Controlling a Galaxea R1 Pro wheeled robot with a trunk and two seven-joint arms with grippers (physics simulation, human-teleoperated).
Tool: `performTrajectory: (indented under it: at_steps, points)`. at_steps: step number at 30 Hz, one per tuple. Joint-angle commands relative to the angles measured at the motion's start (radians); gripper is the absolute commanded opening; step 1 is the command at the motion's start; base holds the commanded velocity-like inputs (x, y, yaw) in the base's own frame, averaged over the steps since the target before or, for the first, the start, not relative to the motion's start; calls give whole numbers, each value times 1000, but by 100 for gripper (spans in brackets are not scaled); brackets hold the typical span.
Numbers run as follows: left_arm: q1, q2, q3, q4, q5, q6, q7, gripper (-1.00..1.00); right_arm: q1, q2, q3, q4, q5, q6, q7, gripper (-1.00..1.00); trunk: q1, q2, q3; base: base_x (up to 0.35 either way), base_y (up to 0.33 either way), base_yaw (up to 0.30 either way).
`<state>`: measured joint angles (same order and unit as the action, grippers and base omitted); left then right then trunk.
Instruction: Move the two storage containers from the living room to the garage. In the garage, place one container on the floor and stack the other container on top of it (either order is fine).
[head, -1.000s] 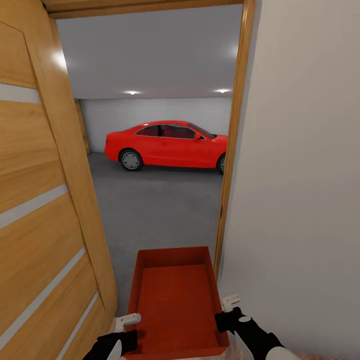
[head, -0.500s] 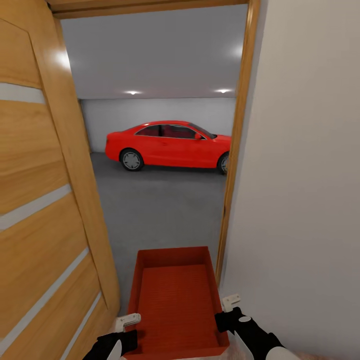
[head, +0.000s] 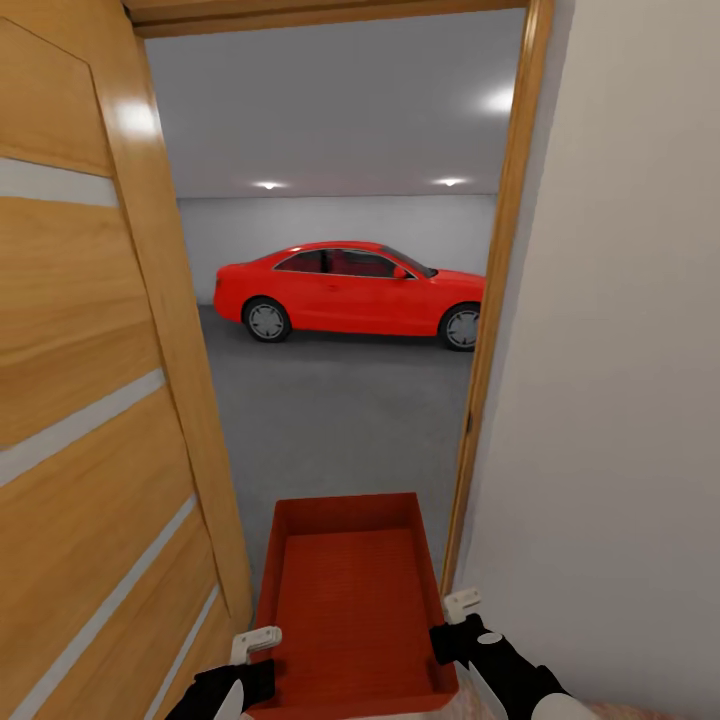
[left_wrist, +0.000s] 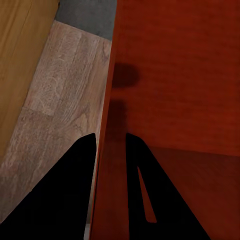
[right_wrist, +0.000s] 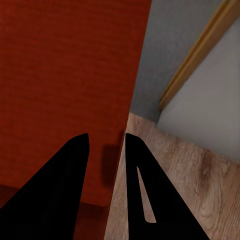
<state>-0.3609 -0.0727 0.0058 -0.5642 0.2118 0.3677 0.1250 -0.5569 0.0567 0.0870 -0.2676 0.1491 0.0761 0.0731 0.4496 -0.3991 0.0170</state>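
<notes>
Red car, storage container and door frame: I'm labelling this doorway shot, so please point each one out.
Red car (head: 345, 292), head view, on its side door.
Storage container (head: 350, 600), head view, on its ribbed inner bottom.
Door frame (head: 490, 370), head view, on its right-hand upright post.

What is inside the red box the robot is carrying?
Nothing that shows: the red-orange rectangular open-top bin has a bare ribbed bottom. Its near end is cut off at the head view's lower edge, so that part stays unseen.
</notes>
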Motion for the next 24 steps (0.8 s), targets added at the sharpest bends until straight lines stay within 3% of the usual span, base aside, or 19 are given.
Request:
performTrajectory:
  at_steps: [1,4,16,24]
  points:
    - [0,-1,0,-3,-25,-3,12,-100,0,35,-9,1,2,0,33,-100,0,-1,0,0,2,0]
    - [0,-1,0,-3,-25,-3,12,-100,0,35,-9,2,-3,-37,33,-100,0,-1,0,0,79,0]
    - [0,-1,0,-3,-25,-3,12,-100,0,35,-9,2,-3,-41,33,-100,0,-1,0,0,243,0]
    - [0,-1,0,-3,-25,-3,12,-100,0,35,-9,2,-2,-42,34,-100,0,-1,0,0,30,0]
